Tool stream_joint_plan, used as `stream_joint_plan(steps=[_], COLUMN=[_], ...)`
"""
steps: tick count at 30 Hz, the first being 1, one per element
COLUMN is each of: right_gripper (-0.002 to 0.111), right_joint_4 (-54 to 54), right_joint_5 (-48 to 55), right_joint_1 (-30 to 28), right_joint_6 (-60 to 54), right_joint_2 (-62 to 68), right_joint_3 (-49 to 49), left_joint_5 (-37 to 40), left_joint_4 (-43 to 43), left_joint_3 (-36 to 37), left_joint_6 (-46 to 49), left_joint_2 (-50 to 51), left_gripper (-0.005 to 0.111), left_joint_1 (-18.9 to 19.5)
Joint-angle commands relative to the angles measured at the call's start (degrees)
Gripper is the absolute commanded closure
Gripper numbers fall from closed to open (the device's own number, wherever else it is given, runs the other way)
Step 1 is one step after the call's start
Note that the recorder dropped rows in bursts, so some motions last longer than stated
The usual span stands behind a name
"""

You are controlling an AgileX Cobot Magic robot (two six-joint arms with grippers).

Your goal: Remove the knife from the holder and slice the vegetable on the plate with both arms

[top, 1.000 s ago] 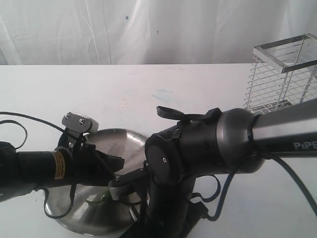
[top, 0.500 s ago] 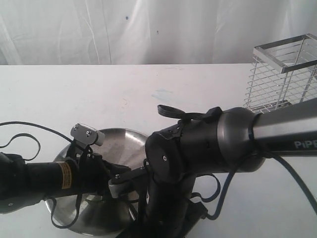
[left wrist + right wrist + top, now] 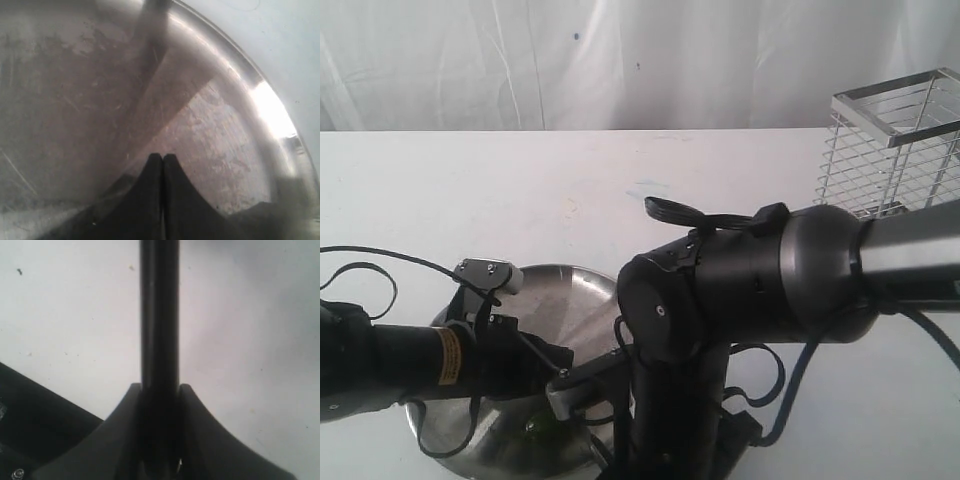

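Observation:
The steel plate [image 3: 570,300] lies at the front left, and its scuffed surface [image 3: 70,95] fills the left wrist view. A small green piece of the vegetable [image 3: 537,428] shows on the plate's near part, under the left arm. My left gripper [image 3: 162,158] hangs low over the plate with its fingers pressed together and nothing visible between them; the vegetable is out of that view. My right gripper [image 3: 160,387] is shut on the knife's black handle [image 3: 159,315] over the white table. The blade is hidden. The wire-mesh holder [image 3: 895,150] stands at the back right.
The bulky right arm [image 3: 740,300] crosses the front of the exterior view and hides the plate's right side and its own gripper. Black cables [image 3: 360,270] attached to the left arm loop above the white table [image 3: 570,190] at the left. A white curtain [image 3: 620,60] closes the back.
The left arm has sunk lower over the plate. The right arm has shifted slightly right, still holding the knife.

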Motion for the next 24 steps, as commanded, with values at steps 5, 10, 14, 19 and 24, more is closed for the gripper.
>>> stream_joint_plan(steps=[5, 10, 14, 19, 24], right_gripper=[0.108, 0.108, 0.108, 0.108, 0.108], right_joint_4=[-1.97, -1.75, -1.76, -2.30, -1.31], right_joint_5=[-6.16, -6.27, -6.51, -8.25, -12.34], right_joint_1=[-0.26, -0.26, -0.26, -0.26, -0.26], right_joint_6=[0.51, 0.51, 0.51, 0.51, 0.51], right_joint_2=[-0.56, -0.45, -0.45, 0.05, 2.60], right_joint_3=[0.19, 0.19, 0.19, 0.19, -0.05], left_joint_5=[12.79, 13.40, 16.47, 17.00, 14.60], left_joint_4=[4.06, 1.27, 1.34, 1.14, 1.23], left_joint_3=[1.87, 1.87, 2.00, 4.74, 6.18], left_joint_6=[-0.54, 1.42, 1.42, 1.30, 1.44], left_joint_2=[-2.15, -13.52, -18.63, -18.88, -18.88], left_gripper=[0.107, 0.107, 0.107, 0.107, 0.107], left_joint_1=[-0.17, -0.17, -0.17, -0.17, -0.17])
